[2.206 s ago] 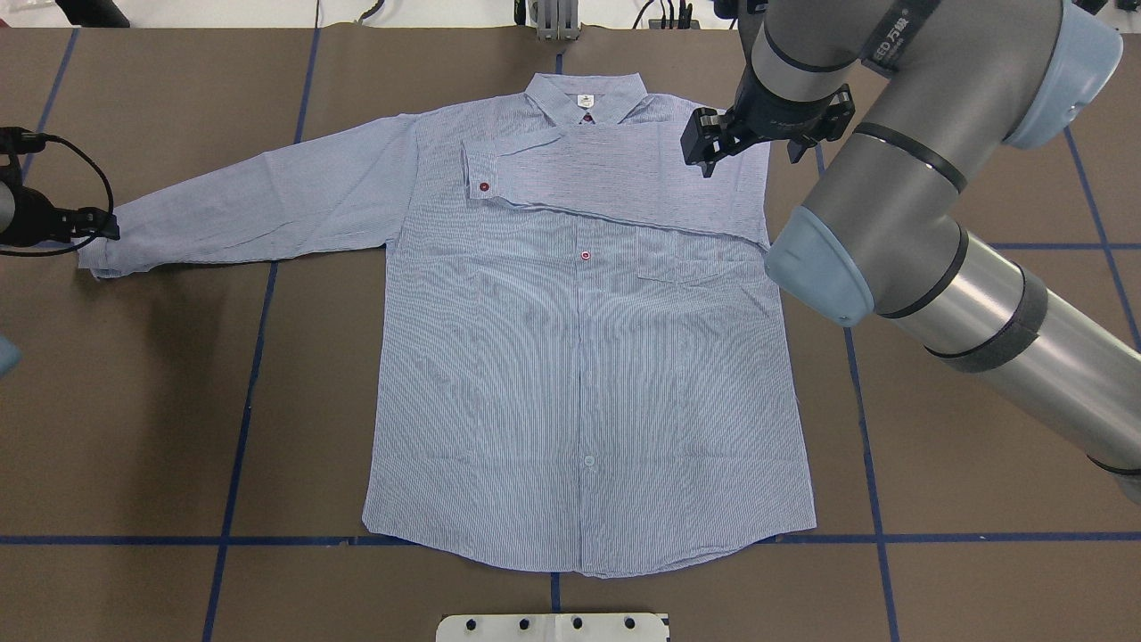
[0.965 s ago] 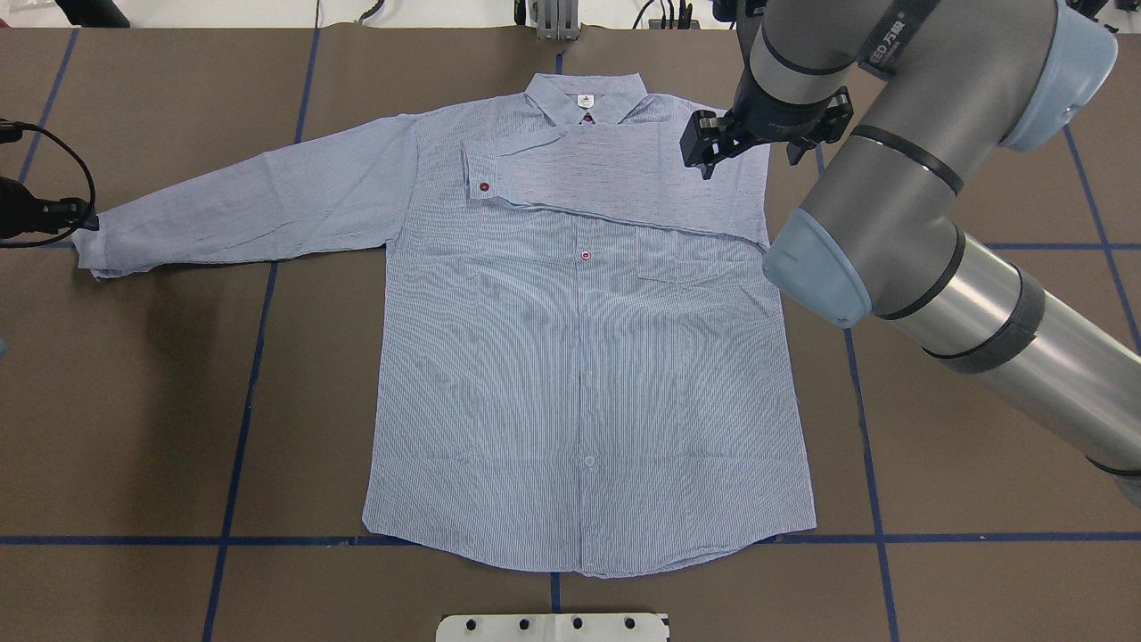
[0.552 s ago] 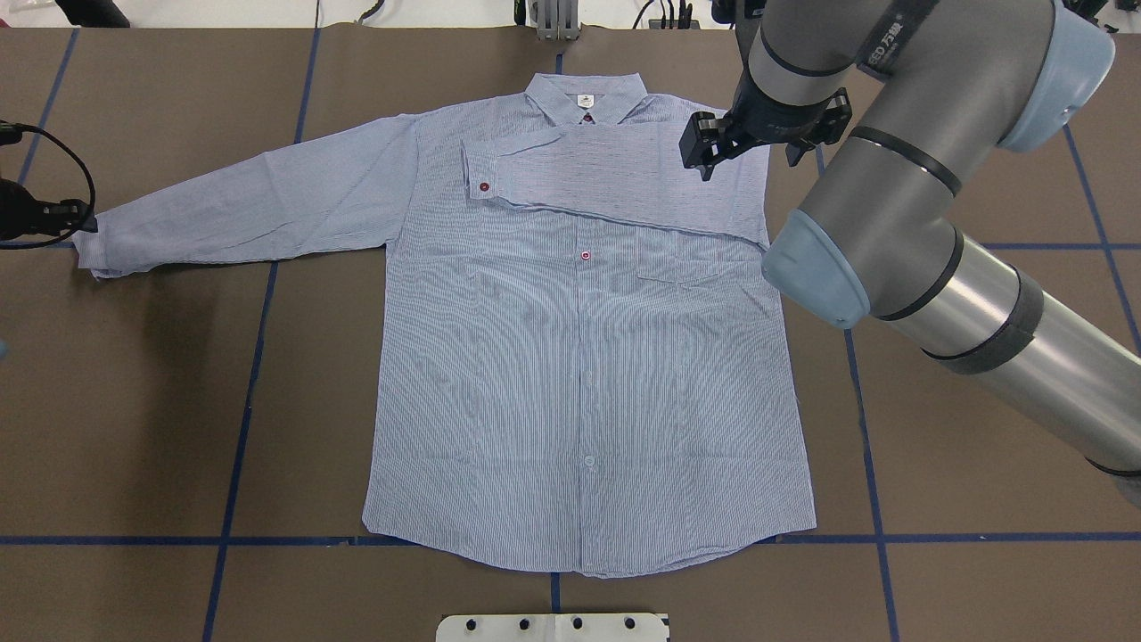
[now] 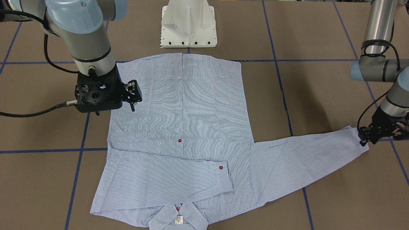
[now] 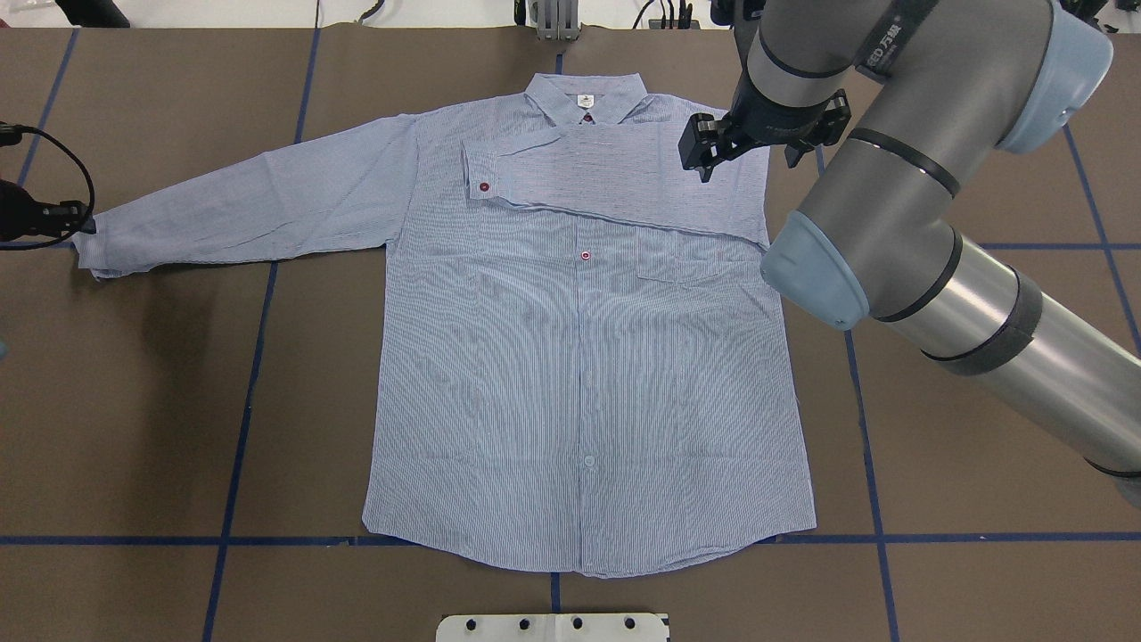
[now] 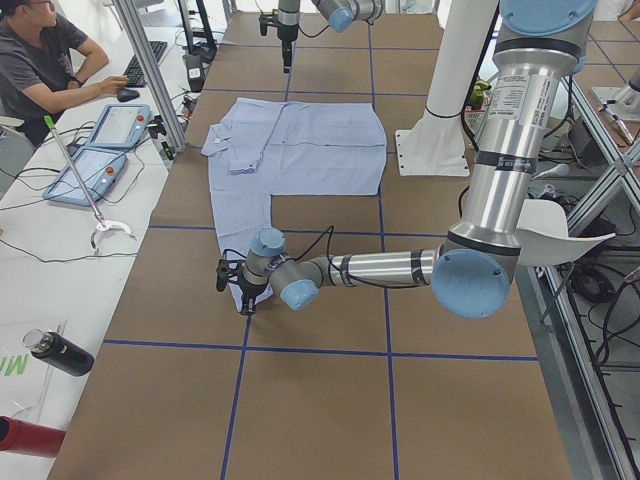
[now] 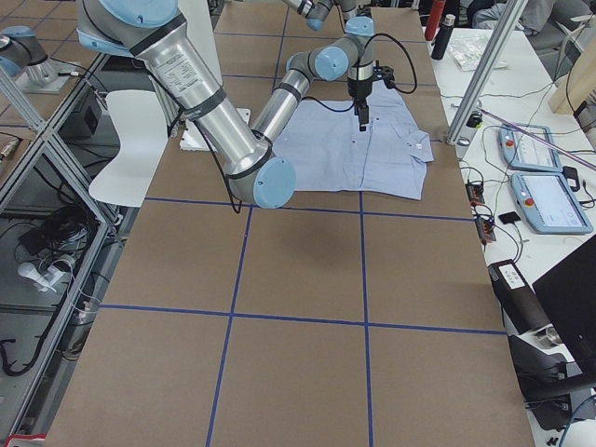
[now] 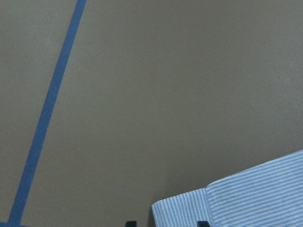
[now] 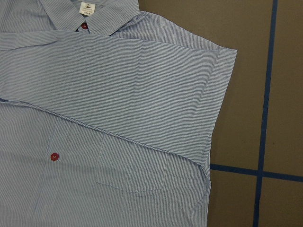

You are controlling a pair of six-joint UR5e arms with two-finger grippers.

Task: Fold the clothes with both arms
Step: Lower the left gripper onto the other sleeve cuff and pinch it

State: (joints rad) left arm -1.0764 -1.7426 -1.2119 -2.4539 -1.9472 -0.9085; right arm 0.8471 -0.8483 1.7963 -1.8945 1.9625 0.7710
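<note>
The left tool has drawn back to the very end of the cuff, its jaws apart with the cuff's edge between them. The right tool hangs open and empty over the shirt, which lies flat, front up, on the worktop. One shirt, two arms. One sleeve is folded across the chest. The other sleeve and the body folds appear to remain.

silver-grey right arm, matching left arm, light blue joint caps, braided black cable, white pedestal
</note>
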